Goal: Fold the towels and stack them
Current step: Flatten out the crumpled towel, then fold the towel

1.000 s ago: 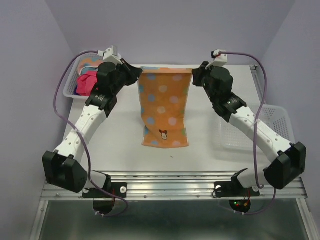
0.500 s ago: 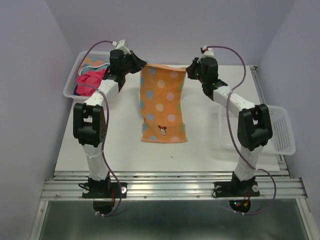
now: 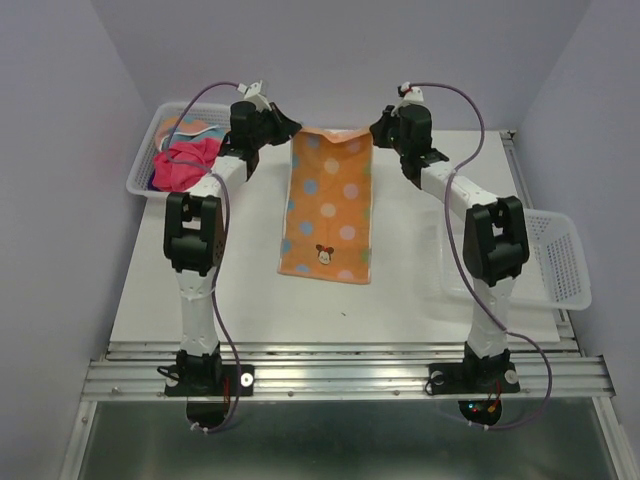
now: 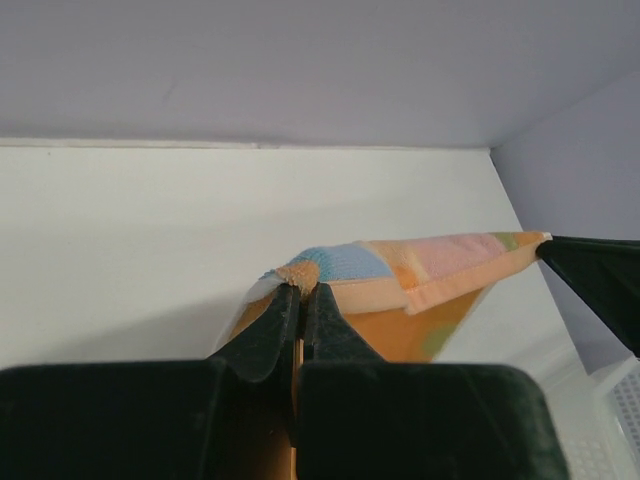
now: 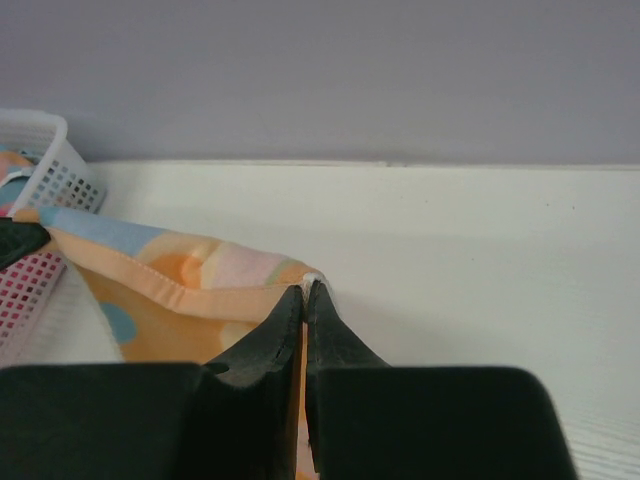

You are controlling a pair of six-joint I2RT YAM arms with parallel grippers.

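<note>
An orange towel (image 3: 328, 205) with coloured dots and a striped top hem hangs between my two grippers near the table's far edge, its lower end resting on the table. My left gripper (image 3: 294, 130) is shut on the towel's top left corner (image 4: 300, 272). My right gripper (image 3: 375, 128) is shut on the top right corner (image 5: 312, 277). The hem (image 4: 440, 268) sags between them. More towels, one pink-red (image 3: 180, 165), lie heaped in the white mesh basket (image 3: 140, 180) at the far left.
A second white mesh basket (image 3: 562, 260) sits at the table's right edge, under the right arm's elbow. The purple back wall (image 3: 330, 50) stands close behind both grippers. Both arms reach far forward, their forearms nearly level over the table.
Both grippers have carried the towel's top edge farther back and lower. The towel has slid slightly away from me across the table and its lower end is about as wide as before.
</note>
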